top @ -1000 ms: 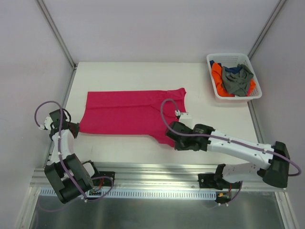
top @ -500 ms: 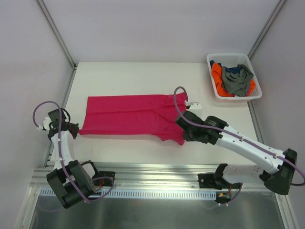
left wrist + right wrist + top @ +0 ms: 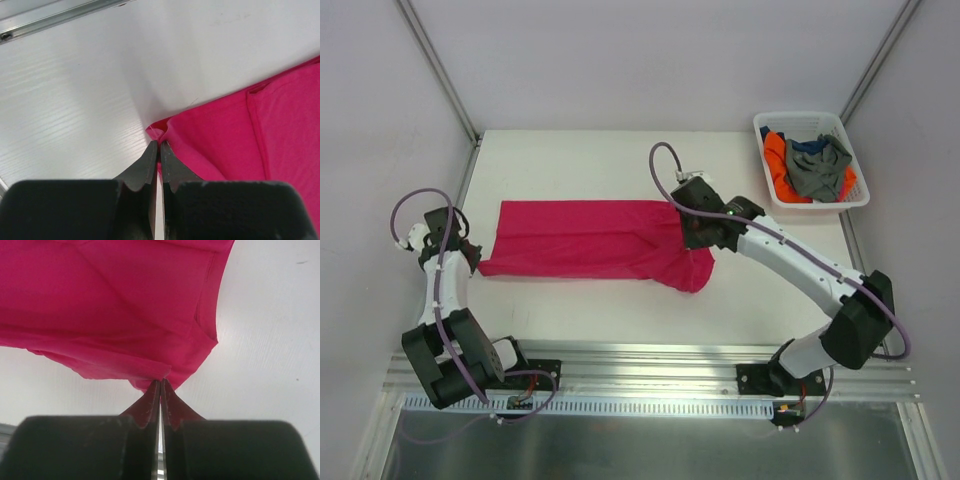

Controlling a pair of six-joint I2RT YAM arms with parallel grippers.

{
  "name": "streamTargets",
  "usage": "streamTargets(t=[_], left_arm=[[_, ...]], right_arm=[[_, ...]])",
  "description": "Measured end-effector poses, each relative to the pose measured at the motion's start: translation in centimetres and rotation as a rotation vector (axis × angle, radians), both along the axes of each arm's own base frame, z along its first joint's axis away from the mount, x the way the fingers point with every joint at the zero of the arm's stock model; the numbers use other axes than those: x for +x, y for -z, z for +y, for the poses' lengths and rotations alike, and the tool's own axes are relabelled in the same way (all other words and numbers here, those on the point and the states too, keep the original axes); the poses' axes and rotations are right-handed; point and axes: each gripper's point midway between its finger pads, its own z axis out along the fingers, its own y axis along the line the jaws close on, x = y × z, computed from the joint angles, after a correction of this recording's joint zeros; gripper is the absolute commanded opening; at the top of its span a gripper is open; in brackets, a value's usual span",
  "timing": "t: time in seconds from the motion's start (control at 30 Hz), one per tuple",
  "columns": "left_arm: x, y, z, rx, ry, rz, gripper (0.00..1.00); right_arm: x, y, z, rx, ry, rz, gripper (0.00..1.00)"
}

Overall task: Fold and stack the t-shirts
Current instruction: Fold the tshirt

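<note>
The magenta-pink t-shirt point(image 3: 582, 240) lies folded lengthwise across the middle of the white table. My left gripper point(image 3: 470, 262) is shut on its near left corner point(image 3: 162, 134). My right gripper point(image 3: 688, 232) is shut on its right end and holds that end lifted, so the cloth point(image 3: 125, 315) hangs and drapes down under the arm. The grey t-shirt point(image 3: 817, 168), the orange one point(image 3: 776, 155) and the dark blue one point(image 3: 807, 145) lie crumpled in the basket at the back right.
The white plastic basket point(image 3: 770, 122) stands at the back right corner. Grey walls with metal rails close in the table on the left, back and right. The metal frame runs along the near edge.
My right gripper has carried the shirt's near right edge up and towards the back, folding the shirt over itself. My left gripper has shifted a little back with the left corner.
</note>
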Motion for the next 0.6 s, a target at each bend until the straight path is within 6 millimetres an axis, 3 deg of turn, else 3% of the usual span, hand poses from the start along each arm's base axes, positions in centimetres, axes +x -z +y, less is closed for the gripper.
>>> streamTargets(t=[0.23, 0.43, 0.6], left_arm=[[2.7, -0.5, 0.8, 0.06, 0.023, 0.035, 0.0], [4.2, 0.0, 1.7, 0.089, 0.013, 0.07, 0.0], [4.8, 0.9, 1.5, 0.095, 0.023, 0.106, 0.0]], right_arm=[[4.4, 0.8, 0.2, 0.003, -0.018, 0.021, 0.01], [8.4, -0.2, 3.0, 0.046, -0.1, -0.011, 0.01], [9.5, 1.9, 4.3, 0.028, -0.142, 0.026, 0.01]])
